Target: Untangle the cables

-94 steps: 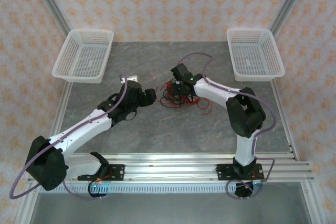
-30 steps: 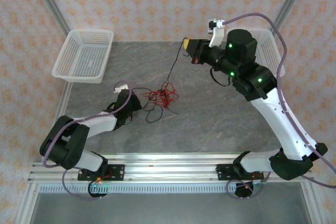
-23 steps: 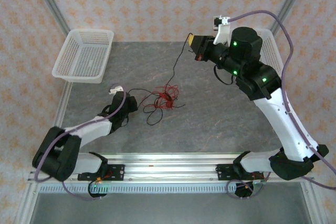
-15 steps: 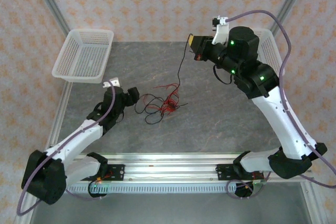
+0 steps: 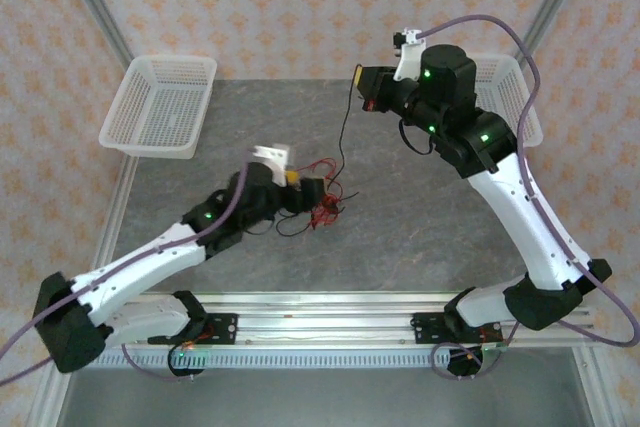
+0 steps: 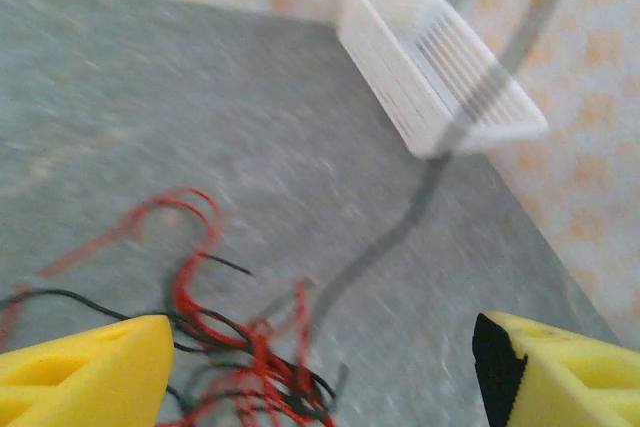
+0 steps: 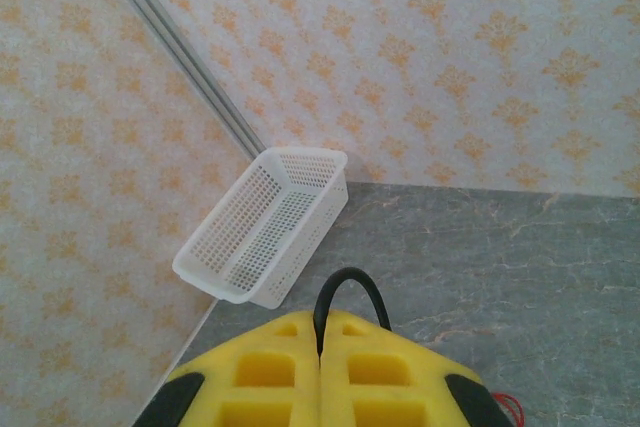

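Low centre of the overhead view, the left gripper (image 5: pixel 305 190) hangs with its yellow pads (image 6: pixel 90 367) spread wide, gripping nothing; the cables (image 5: pixel 322 209), a red and black tangle, lie on the grey table (image 5: pixel 420 247) just below and between those pads; one black cable (image 5: pixel 343 127) runs from the heap up to the upper centre, where the right gripper (image 5: pixel 360 77) is clamped on it, a small loop poking out above its closed fingers (image 7: pixel 270 382); a white basket (image 5: pixel 160 105) sits upper left, a second basket (image 5: pixel 525 132) upper right.
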